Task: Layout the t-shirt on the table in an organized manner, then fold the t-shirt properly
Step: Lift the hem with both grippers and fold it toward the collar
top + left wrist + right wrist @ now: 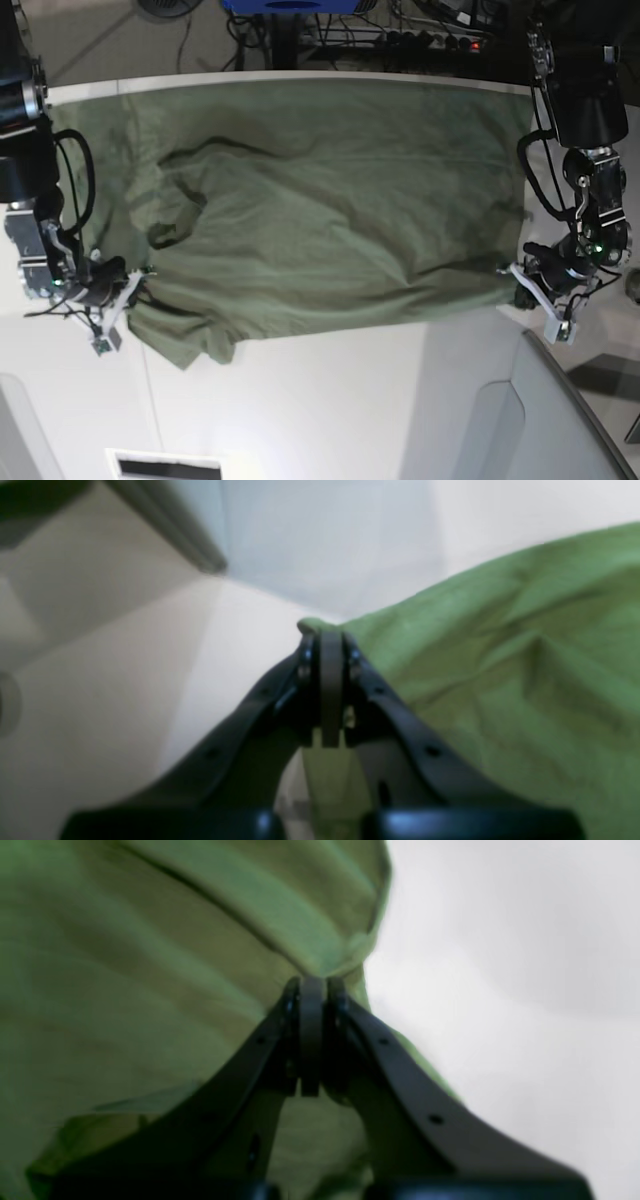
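Worktop point(330, 400): large, white, smooth; bare along the near side.

T-shirt point(330, 220): olive-green, soft, short-sleeved. Spread wide across the far half of the worktop, reaching almost to its far edge. Broad body mostly flat, with shallow creases; deeper folds and a dark pocket of bunched cloth at the left. One sleeve lies crumpled at the near left. Near hem runs roughly straight from left to right.

Grey translucent panel point(560, 410): near right corner, beside the shirt's near right corner.

Left gripper point(324, 632): at the scene's right; jaws closed tight on the shirt's near right corner.

Right gripper point(314, 980): at the scene's left; jaws pinched together on gathered cloth by the sleeve.
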You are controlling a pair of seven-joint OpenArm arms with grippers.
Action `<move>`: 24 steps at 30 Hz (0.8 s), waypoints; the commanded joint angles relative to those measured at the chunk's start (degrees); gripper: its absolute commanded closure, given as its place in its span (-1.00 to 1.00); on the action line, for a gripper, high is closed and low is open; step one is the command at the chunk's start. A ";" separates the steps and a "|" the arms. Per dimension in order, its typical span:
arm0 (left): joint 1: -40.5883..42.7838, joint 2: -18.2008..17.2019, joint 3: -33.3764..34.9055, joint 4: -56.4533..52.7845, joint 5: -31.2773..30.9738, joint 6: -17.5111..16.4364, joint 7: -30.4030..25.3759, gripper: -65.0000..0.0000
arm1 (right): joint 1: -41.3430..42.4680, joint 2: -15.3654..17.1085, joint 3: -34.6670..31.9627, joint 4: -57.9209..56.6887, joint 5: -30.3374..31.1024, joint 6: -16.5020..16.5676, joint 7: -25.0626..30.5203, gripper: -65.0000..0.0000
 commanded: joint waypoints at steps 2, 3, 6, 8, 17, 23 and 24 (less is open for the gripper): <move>0.18 -1.02 -0.34 2.06 -0.46 -0.05 -0.97 1.00 | -0.30 1.06 0.60 3.99 0.59 0.06 0.63 0.98; 0.80 -1.02 -0.34 2.50 -0.46 -0.14 -0.97 1.00 | -0.82 1.06 0.96 4.96 0.68 0.06 -0.61 0.98; 2.47 -1.38 -0.34 3.21 -0.46 -0.22 -0.97 1.00 | -1.97 1.06 6.41 6.01 0.59 0.06 -4.12 0.98; 3.26 -1.55 -0.34 3.38 -0.46 -0.22 -0.97 1.00 | -2.58 1.06 10.36 6.63 0.59 0.06 -4.56 0.98; 5.54 -1.99 -5.53 3.56 -0.46 -1.98 -0.89 1.00 | -3.73 2.29 14.14 7.51 0.59 0.23 -7.29 0.98; 5.90 -2.78 -7.28 2.94 0.25 -5.32 -0.80 1.00 | -3.64 2.64 14.14 7.33 0.59 0.23 -7.37 0.98; 6.51 -3.13 -7.02 2.94 -0.02 -5.32 -0.80 1.00 | -3.55 2.64 14.14 7.33 0.59 0.23 -7.37 0.98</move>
